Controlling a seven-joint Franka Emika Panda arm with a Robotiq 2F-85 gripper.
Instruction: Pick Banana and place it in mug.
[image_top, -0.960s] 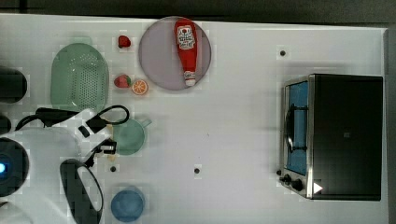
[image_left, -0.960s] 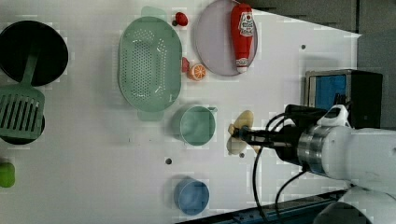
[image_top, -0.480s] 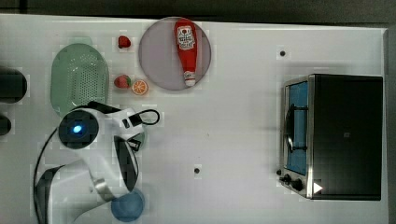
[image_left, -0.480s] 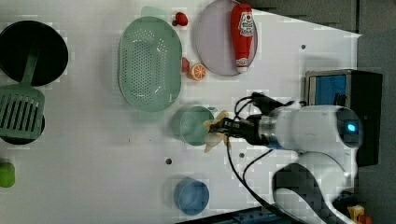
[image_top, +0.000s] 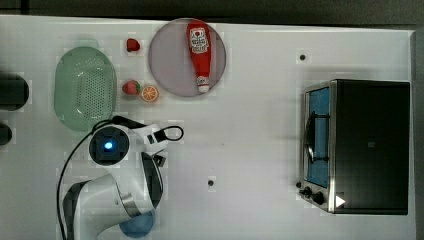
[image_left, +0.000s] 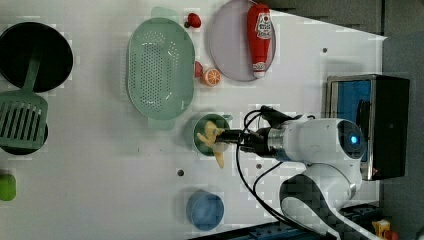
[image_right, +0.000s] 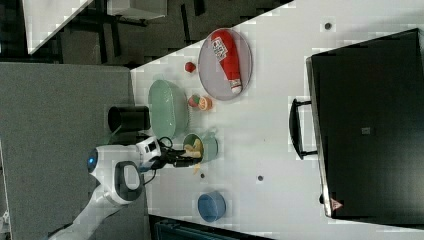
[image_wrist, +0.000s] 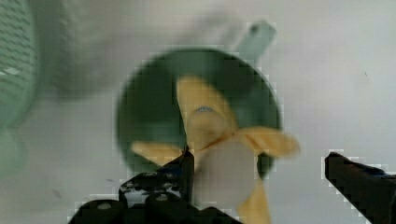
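A white table (image_left: 115, 150) is seen from the left view, with the sage-green mug (image_left: 205, 131) near its middle as the landmark. To the left view's left of the mug, well apart, sit a black pan and a green spatula (image_left: 22, 117). Just above the mug lies the perforated green colander (image_left: 160, 67). A moment earlier the banana (image_left: 214, 141) hung clamped in the claw (image_left: 231, 137) beside the mug; now the arm has carried it over the mug and the claw has spread wide. In the wrist view the two dark fingers (image_wrist: 180, 175) stand far apart, one against the banana's peel and the other clear of it, so the claw reads as released. The banana rests with its pale body down inside the mug and its yellow splayed peel ends sticking out over the rim, toward the claw. Judged from this, the placing is nearly done, though the fruit sits only partly in and could tip out if the claw brushes it on leaving. To the left view's right of the mug reaches the white robot arm (image_left: 320, 145), and beyond it stands a black toaster oven (image_left: 385, 125).
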